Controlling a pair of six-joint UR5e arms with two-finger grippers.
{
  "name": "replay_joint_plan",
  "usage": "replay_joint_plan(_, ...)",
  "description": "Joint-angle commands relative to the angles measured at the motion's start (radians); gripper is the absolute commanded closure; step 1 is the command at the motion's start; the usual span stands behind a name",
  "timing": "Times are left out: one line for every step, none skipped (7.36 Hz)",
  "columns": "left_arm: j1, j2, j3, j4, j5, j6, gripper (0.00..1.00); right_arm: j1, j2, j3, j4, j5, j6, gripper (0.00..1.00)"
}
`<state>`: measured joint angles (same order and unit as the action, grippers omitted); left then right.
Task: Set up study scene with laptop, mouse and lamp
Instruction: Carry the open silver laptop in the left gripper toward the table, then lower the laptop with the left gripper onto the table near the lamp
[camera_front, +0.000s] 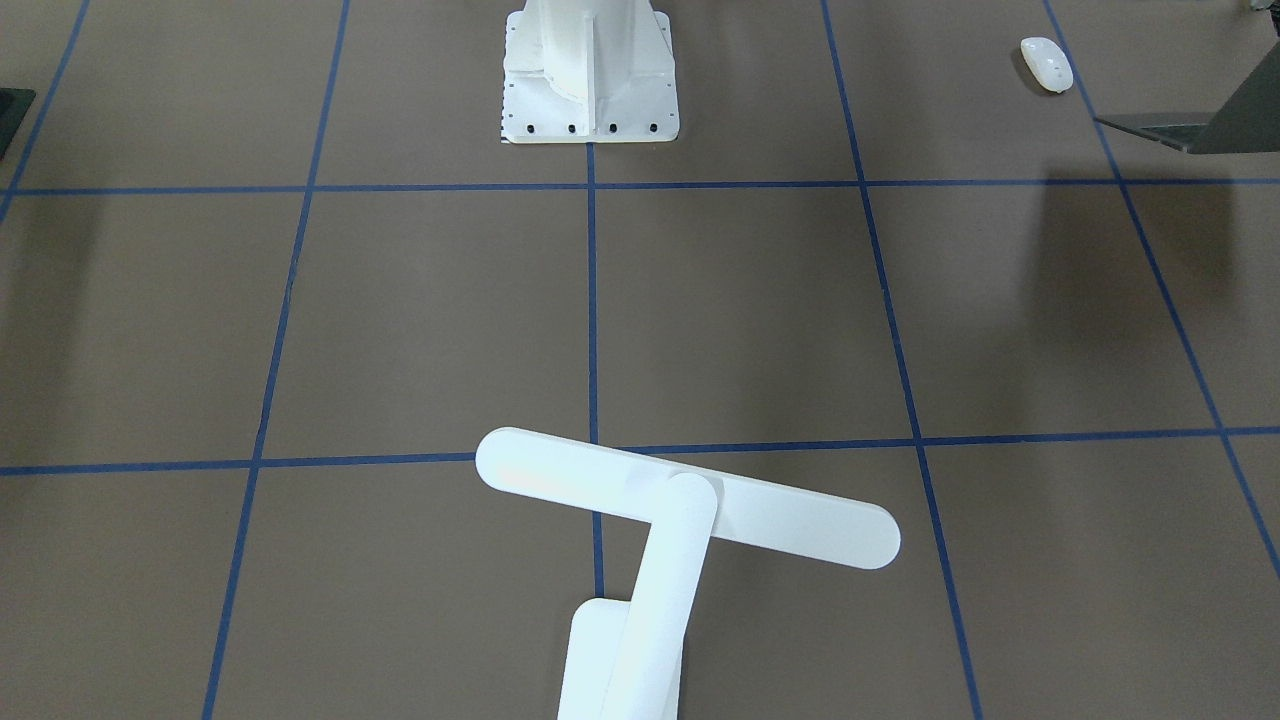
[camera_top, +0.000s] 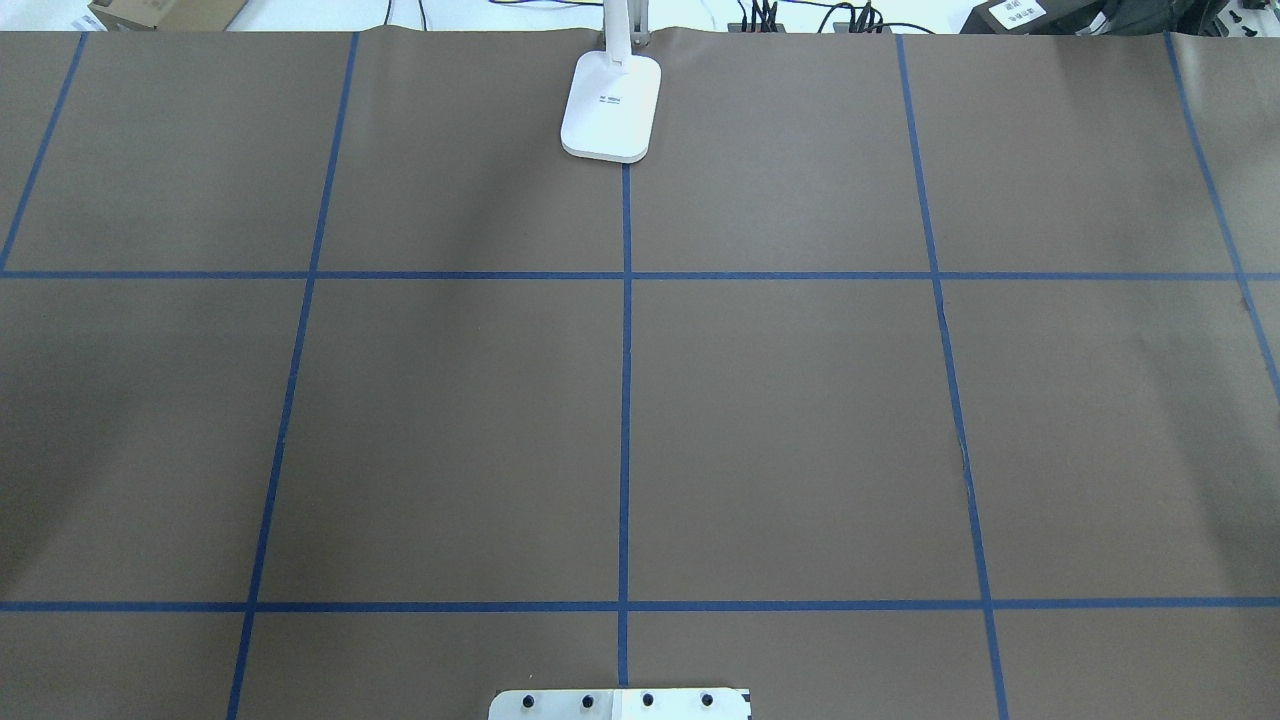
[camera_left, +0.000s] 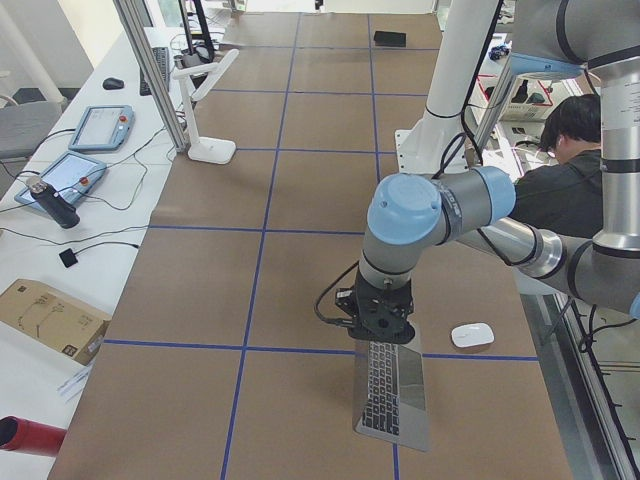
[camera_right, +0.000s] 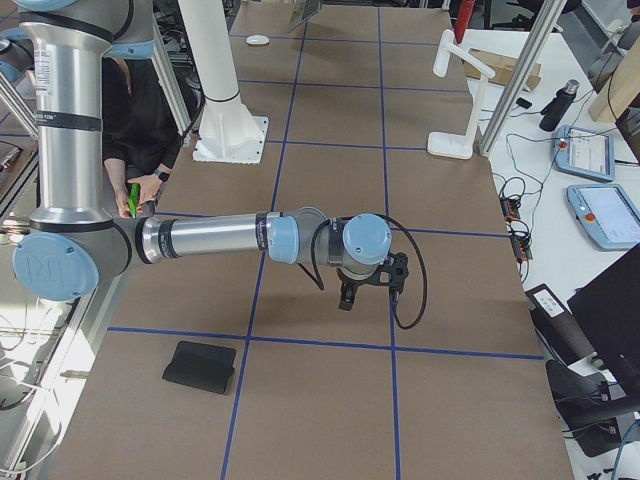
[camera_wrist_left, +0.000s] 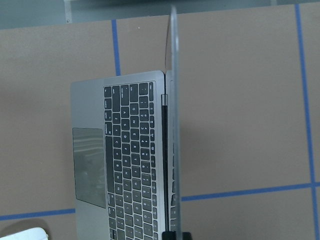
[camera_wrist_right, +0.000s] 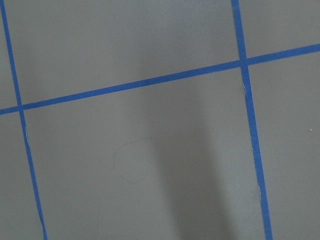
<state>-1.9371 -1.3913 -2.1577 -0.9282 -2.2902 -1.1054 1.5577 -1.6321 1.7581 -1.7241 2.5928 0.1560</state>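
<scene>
left jaws at laptop (camera_wrist_left: 131, 156) lid edge; mouse (camera_left: 472, 335) near

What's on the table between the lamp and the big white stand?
Nothing. In the front-facing view, the stretch between the lamp and the white bolted pedestal is bare brown table, crossed only by blue tape lines.

Count on worktop (camera_top: 800, 420): laptop (camera_left: 392, 390) 1 (held above it), mouse (camera_front: 1046, 64) 1, lamp (camera_front: 680, 510) 1, black mat (camera_right: 200, 367) 1, white pedestal (camera_front: 590, 90) 1. Arms 2: left arm (camera_left: 410, 210), right arm (camera_right: 200, 238). Person (camera_left: 570, 170) 1.
</scene>
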Motion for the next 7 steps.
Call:
replay_joint_plan(0.165,-0.125,-0.052,0.017,-0.006,-0.268,1.0,0.027,-0.006,0.004,-0.005,0.0,0.0,0.0)
replay_joint_plan(0.234,-0.212,-0.06,0.046,-0.021,-0.407,1.0,0.041,-0.008,0.004,-0.006,-0.002,0.0,0.0)
replay_joint_plan(0.306,-0.313,-0.06,0.077,-0.055,-0.513,1.0,0.056,-0.014,0.004,-0.006,-0.002,0.0,0.0)
replay_joint_plan(0.392,-0.424,-0.059,0.121,-0.058,-0.625,1.0,0.059,-0.015,0.003,-0.008,-0.003,0.0,0.0)
replay_joint_plan(0.484,-0.531,-0.06,0.178,-0.058,-0.718,1.0,0.059,-0.023,0.001,-0.008,-0.006,0.0,0.0)
replay_joint_plan(0.595,-0.636,-0.056,0.248,-0.058,-0.772,1.0,0.059,-0.031,0.0,-0.008,-0.006,-0.001,0.0)
replay_joint_plan(0.671,-0.705,-0.051,0.279,-0.058,-0.809,1.0,0.059,-0.04,0.0,-0.006,-0.006,-0.001,0.0)
